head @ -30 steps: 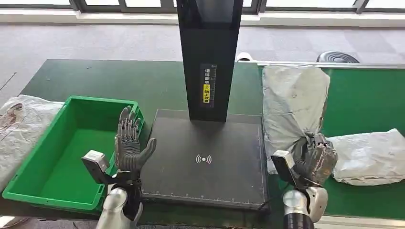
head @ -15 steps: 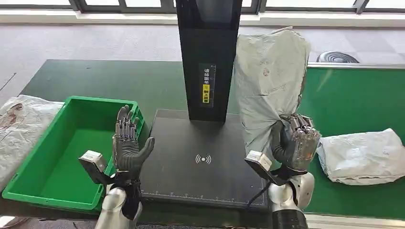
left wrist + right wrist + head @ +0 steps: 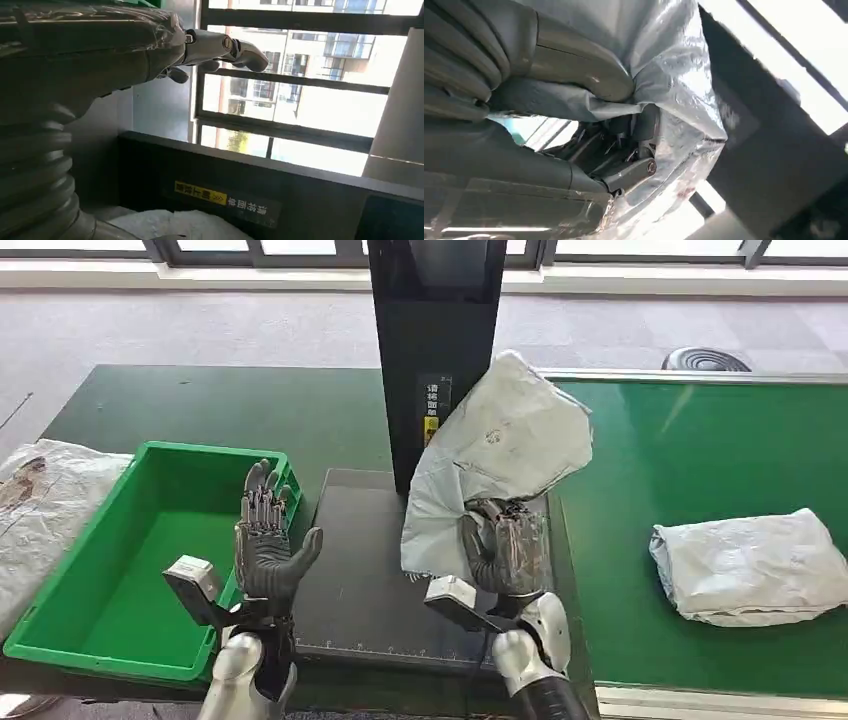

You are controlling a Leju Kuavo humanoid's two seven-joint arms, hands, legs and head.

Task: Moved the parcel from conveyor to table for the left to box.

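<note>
Now, step: carrying, judged midway from conveyor (image 3: 720, 430) to table.
Right hand (image 3: 505, 548): clasps parcel (image 3: 500, 455) low, upright over black scanner pad (image 3: 360, 570).
Left hand (image 3: 266, 535): spread, empty, beside green bin (image 3: 120, 560).
Next: lower parcel flat, then release.

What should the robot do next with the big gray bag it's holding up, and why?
Probably lower it. The right robot hand grips the gray parcel in the air over the black scanner plate, and the left robot hand waits open by the green bin, so setting it flat there seems the natural step.
</note>
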